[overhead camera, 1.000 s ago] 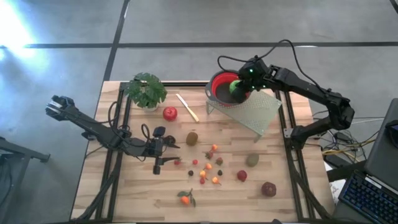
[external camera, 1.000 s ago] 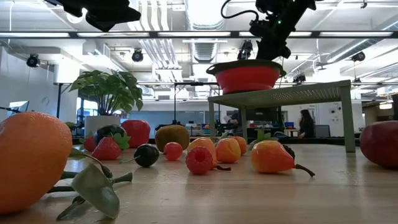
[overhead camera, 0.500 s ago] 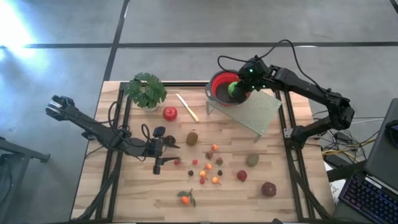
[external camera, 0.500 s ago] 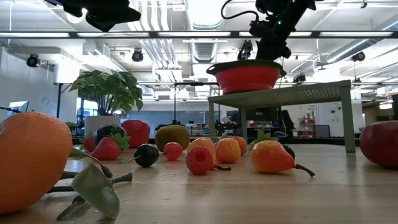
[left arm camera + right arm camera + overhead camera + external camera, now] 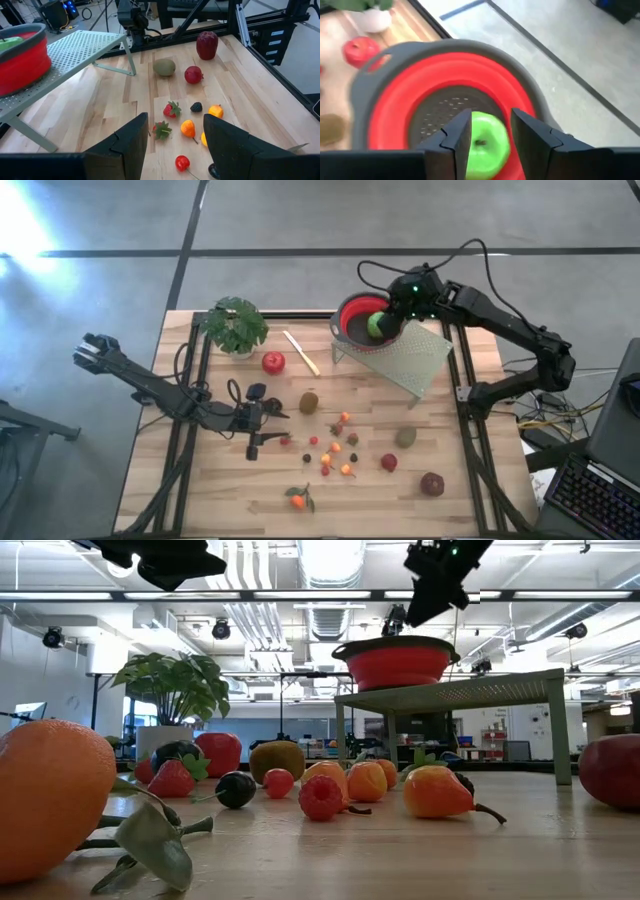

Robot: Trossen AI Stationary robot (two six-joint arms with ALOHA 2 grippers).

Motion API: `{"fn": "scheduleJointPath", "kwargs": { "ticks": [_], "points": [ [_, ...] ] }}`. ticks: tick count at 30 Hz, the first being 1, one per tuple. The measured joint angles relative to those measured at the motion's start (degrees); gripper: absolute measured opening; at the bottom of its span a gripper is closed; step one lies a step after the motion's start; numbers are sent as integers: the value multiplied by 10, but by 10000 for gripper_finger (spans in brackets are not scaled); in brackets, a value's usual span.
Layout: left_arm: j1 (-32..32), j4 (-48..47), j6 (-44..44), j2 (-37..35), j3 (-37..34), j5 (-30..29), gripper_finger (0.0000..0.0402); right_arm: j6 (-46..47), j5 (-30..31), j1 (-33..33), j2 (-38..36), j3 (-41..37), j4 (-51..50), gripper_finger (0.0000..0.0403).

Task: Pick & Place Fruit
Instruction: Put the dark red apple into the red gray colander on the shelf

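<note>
My right gripper (image 5: 397,304) (image 5: 436,588) hangs open above the red colander (image 5: 352,320), clear of its rim in the low view. A green apple (image 5: 481,145) (image 5: 377,324) lies on the colander's floor, showing between my fingertips (image 5: 492,122) but below them. My left gripper (image 5: 175,127) (image 5: 260,420) waits open and empty over the table's left half. On the table lie a red apple (image 5: 273,362), two kiwis (image 5: 309,402) (image 5: 405,437), a dark plum (image 5: 256,392), a leafy tangerine (image 5: 298,500), strawberries and small berries (image 5: 336,446).
The colander stands on a pale perforated stand (image 5: 412,358) at the far right. A potted plant (image 5: 236,326) and a pale knife (image 5: 300,352) lie at the far left. A small red fruit (image 5: 389,462) and a dark red fruit (image 5: 432,483) rest near the right edge.
My right gripper has risen from inside the colander to well above its rim. The green apple has stayed in the colander and now shows apart from the fingers.
</note>
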Motion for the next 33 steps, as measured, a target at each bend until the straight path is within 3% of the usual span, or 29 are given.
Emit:
{"fn": "scheduleJointPath", "kwargs": {
  "ticks": [14,21,33],
  "points": [
    [0,3,-18,0,0,0,197,-4,6,158,-21,-2,-3,97],
    [0,9,-28,0,0,0,197,2,85,275,-22,-2,-6,69],
    [0,10,-28,0,0,0,197,158,97,429,-22,-7,-118,44]
  ]
}}
